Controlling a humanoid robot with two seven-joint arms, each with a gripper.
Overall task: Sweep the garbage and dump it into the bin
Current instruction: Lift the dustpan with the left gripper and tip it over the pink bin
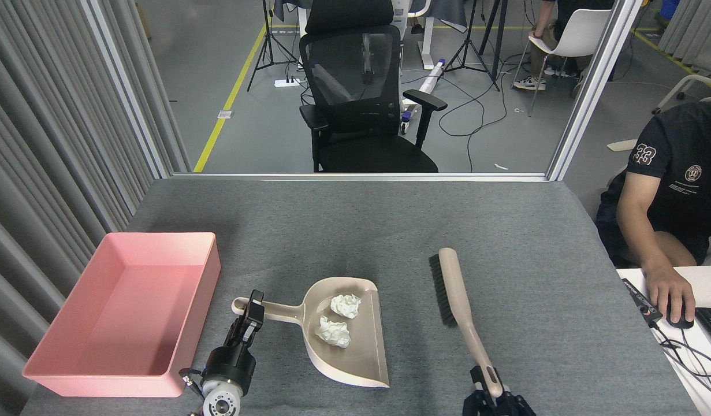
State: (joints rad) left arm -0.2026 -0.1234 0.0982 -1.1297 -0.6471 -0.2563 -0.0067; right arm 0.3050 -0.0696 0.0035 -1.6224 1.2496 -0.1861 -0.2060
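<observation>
Near the bottom edge of the grey bench (355,231), your left arm rises from below and its end effector (250,315) points away from you, pinched on the handle of the beige dustpan (355,352). Your right arm enters at the bottom right; its end effector (491,393) is clamped on the handle of the brush (456,294), which angles up and to the left with its dark bristles facing left, well apart from the dustpan. You have open bench behind the dustpan and brush, all the way to the far edge. At the left edge sits the pink bin (185,289), just beside your left end effector, its near corner close to the wrist. Both paper wads (338,320) lie inside the dustpan, one behind the other, to the right of the left end effector. At the right, a person's hand (670,292) rests on a mouse on a separate white desk.
</observation>
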